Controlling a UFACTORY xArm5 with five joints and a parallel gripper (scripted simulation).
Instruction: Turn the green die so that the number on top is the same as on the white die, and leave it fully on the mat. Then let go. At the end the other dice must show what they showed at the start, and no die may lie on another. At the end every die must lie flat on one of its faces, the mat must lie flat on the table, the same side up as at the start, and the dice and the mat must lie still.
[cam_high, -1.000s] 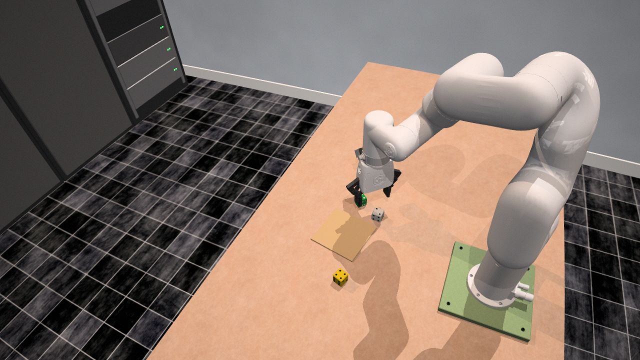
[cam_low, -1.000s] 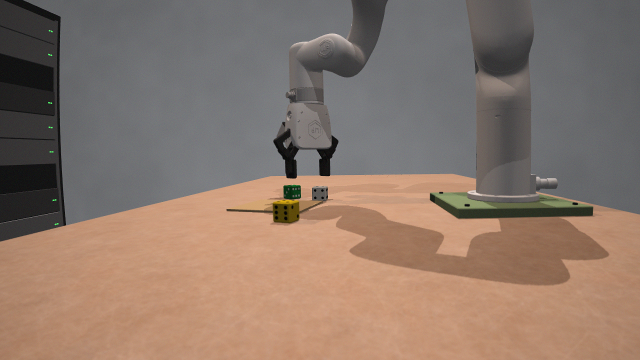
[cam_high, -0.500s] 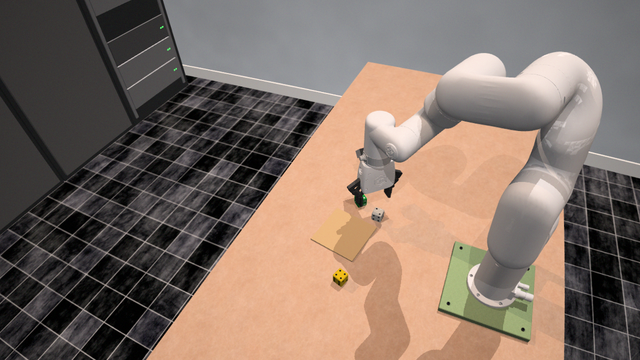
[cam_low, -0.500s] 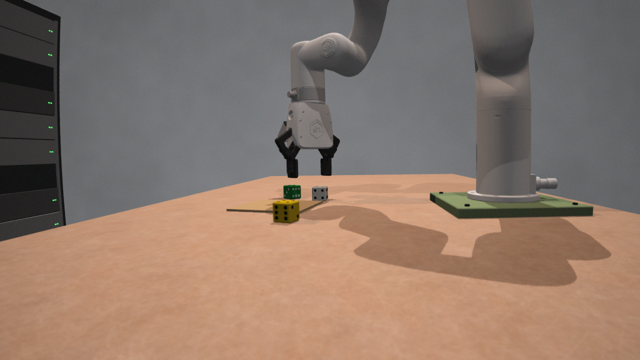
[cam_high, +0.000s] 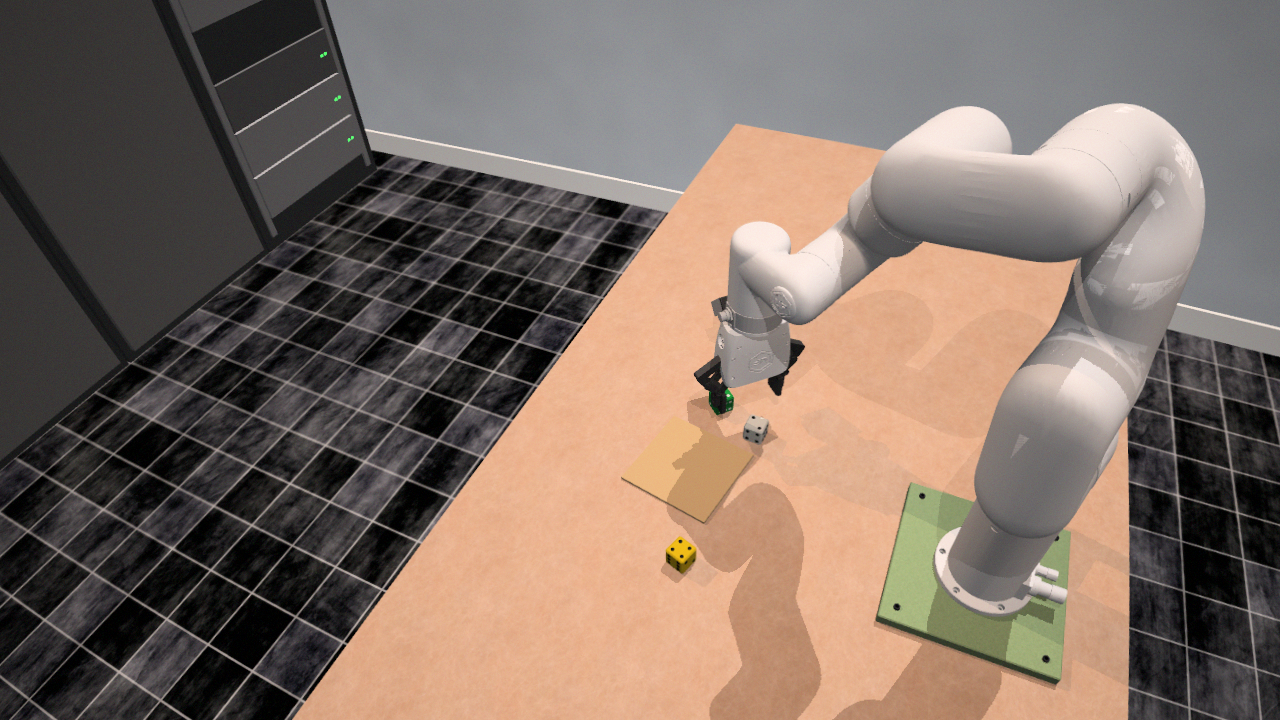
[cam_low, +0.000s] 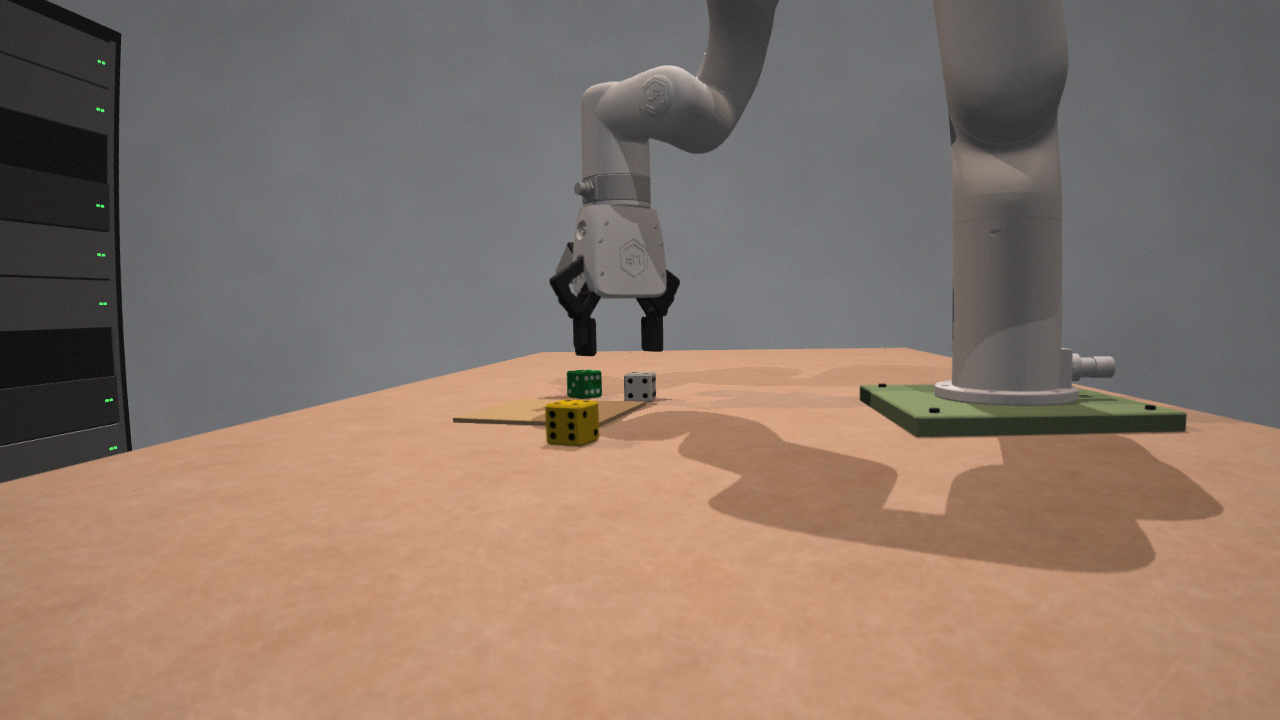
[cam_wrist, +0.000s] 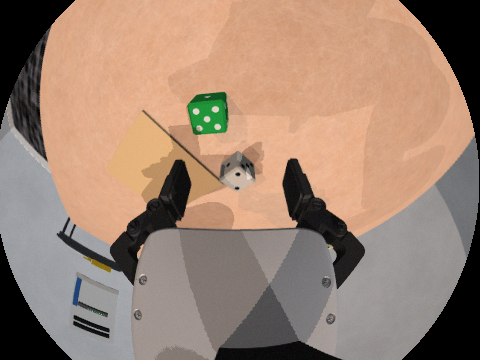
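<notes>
The green die (cam_high: 728, 402) (cam_low: 584, 384) (cam_wrist: 208, 116) lies flat on the table, off the mat, with five pips on top. A finger partly covers it in the top view. The white die (cam_high: 755, 429) (cam_low: 640, 386) (cam_wrist: 238, 172) lies by one corner of the mat; its top seems to show two pips. The tan mat (cam_high: 648, 471) (cam_low: 501, 413) (cam_wrist: 131, 156) lies flat with no die on it. The yellow die (cam_high: 680, 555) (cam_low: 571, 423) shows four on top. My gripper (cam_high: 748, 401) (cam_low: 618, 351) (cam_wrist: 236, 170) is open and empty, pointing down, above dice height.
The arm's green base plate (cam_high: 904, 573) (cam_low: 1056, 424) stands on the right part of the table. The table's left edge runs beyond the mat, with the tiled floor (cam_high: 295, 376) below. A dark rack (cam_high: 286, 107) (cam_low: 53, 268) stands away from the table.
</notes>
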